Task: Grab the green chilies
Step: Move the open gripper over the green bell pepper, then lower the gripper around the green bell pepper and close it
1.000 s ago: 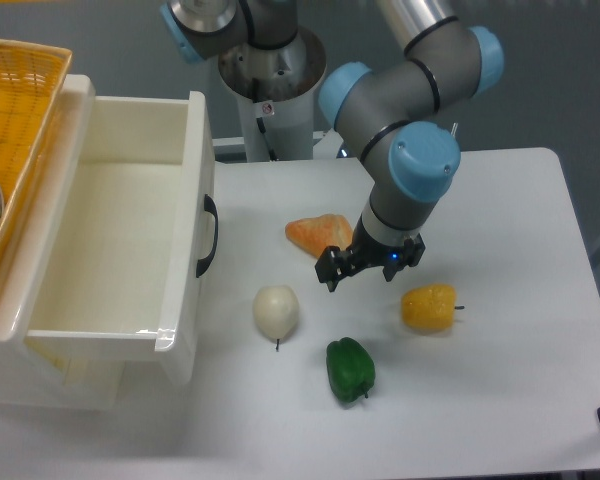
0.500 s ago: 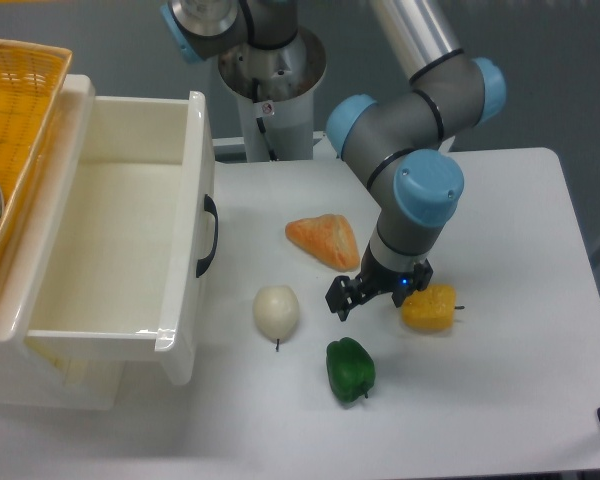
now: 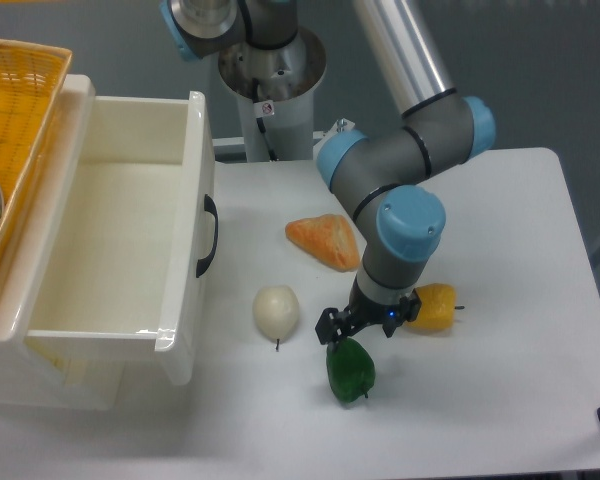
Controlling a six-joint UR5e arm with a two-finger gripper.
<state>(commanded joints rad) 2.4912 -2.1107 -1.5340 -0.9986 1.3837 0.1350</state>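
The green chilies (image 3: 351, 372) are one glossy dark-green, lumpy pepper lying on the white table near its front edge. My gripper (image 3: 366, 327) hangs straight above the pepper's far end, fingers pointing down and spread open, nothing between them. The black fingertips sit just over the pepper's top and hide its upper rim.
A yellow pepper (image 3: 434, 307) lies just right of the gripper, partly behind the wrist. An orange wedge-shaped toy (image 3: 323, 241) lies behind it and a white onion-like toy (image 3: 276, 311) to the left. An open white drawer (image 3: 120, 250) fills the left side, with a yellow basket (image 3: 10, 110) above it.
The gripper has travelled toward the front of the table and slightly left, from beside the orange wedge to directly over the green pepper. No object has moved.
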